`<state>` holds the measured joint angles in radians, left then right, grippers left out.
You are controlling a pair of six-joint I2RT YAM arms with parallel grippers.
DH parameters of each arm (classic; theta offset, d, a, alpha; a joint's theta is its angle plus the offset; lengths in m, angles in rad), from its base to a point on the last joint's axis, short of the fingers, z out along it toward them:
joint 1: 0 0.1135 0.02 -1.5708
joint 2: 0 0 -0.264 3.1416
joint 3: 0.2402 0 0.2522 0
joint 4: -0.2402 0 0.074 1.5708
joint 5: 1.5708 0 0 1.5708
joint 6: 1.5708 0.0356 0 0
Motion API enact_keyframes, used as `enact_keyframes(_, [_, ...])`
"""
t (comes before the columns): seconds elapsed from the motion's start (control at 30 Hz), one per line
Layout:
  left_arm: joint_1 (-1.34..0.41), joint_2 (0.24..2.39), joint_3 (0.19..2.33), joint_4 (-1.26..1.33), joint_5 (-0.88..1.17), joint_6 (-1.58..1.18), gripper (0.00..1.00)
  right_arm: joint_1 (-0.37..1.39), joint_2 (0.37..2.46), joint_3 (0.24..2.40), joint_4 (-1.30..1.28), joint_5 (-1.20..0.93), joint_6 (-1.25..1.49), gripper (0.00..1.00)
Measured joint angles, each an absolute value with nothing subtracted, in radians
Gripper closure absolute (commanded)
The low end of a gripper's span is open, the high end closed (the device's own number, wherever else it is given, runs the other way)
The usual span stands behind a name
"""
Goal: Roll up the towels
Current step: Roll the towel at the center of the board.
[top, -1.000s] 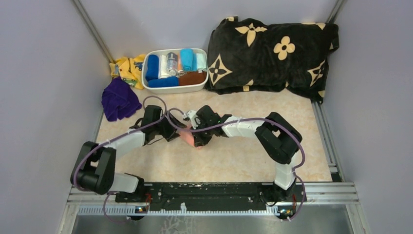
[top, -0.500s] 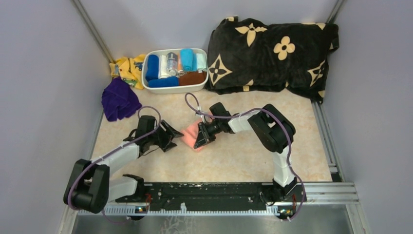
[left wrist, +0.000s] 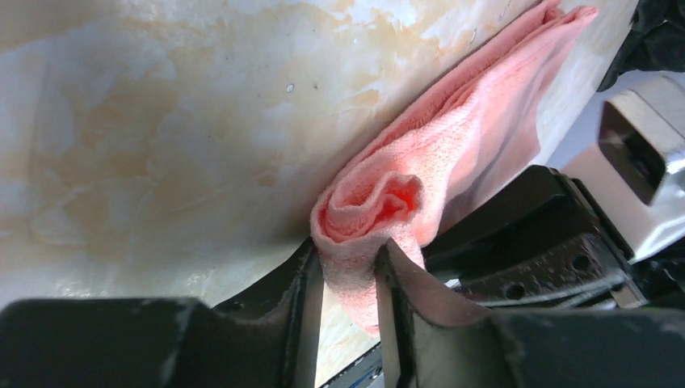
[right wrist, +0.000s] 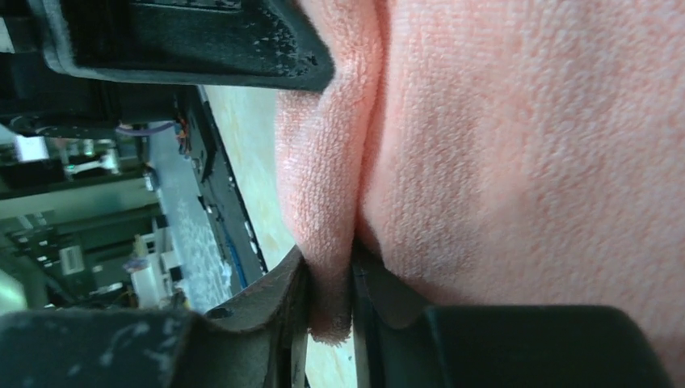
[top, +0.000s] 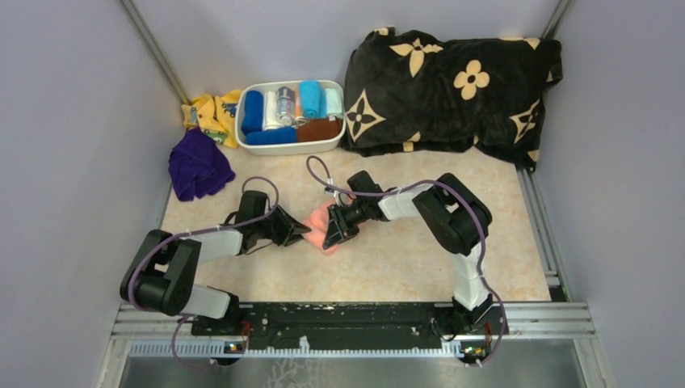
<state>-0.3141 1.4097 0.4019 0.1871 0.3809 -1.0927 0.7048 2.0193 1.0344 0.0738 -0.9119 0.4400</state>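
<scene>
— Where is the pink towel (top: 317, 220)?
— In the middle of the tabletop (top: 404, 259), between my two arms, with the end toward my left arm curled into a loose roll
— And your grip?
— My left pincer (left wrist: 349, 263) is clamped on that curled end; my right pincer (right wrist: 329, 267) pinches a fold on the opposite side
— The purple towel (top: 196, 168)?
— Crumpled at the far left, well apart, untouched

Stretched low and forward on the left, pinching a fold of pink towel (left wrist: 452, 137) in the left gripper (top: 296, 234). Doubled back at the elbow on the right, pointing leftward, nipping the same towel with the right gripper (top: 329, 234), almost tip to tip.
</scene>
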Motion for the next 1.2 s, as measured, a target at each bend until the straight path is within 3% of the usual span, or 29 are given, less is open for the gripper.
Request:
enact_keyframes(0.23, [-0.337,1.42,0.417,0.167,0.354,-1.066,0.75,0.777,1.826,1.034,-0.126,-0.617,0.313,0.5])
enact_keyframes(0.33, [-0.347,1.42,0.435,0.139,0.341,-1.045,0.75,0.849,1.733,1.034,-0.203,-0.432,0.269,0.47])
enact_keyframes(0.5, [-0.358,1.42,0.457,0.1,0.324,-1.013,0.75,0.984,1.627,1.04,-0.284,-0.135,0.199,0.47])
enact_keyframes(0.7, [-0.36,1.417,0.469,0.073,0.317,-0.989,0.74,1.1,1.644,1.108,-0.308,0.078,0.144,0.48])
enact_keyframes(1.2, [-0.36,1.441,0.49,0.063,0.335,-0.966,0.74,1.173,1.848,1.159,-0.292,0.207,0.104,0.55])
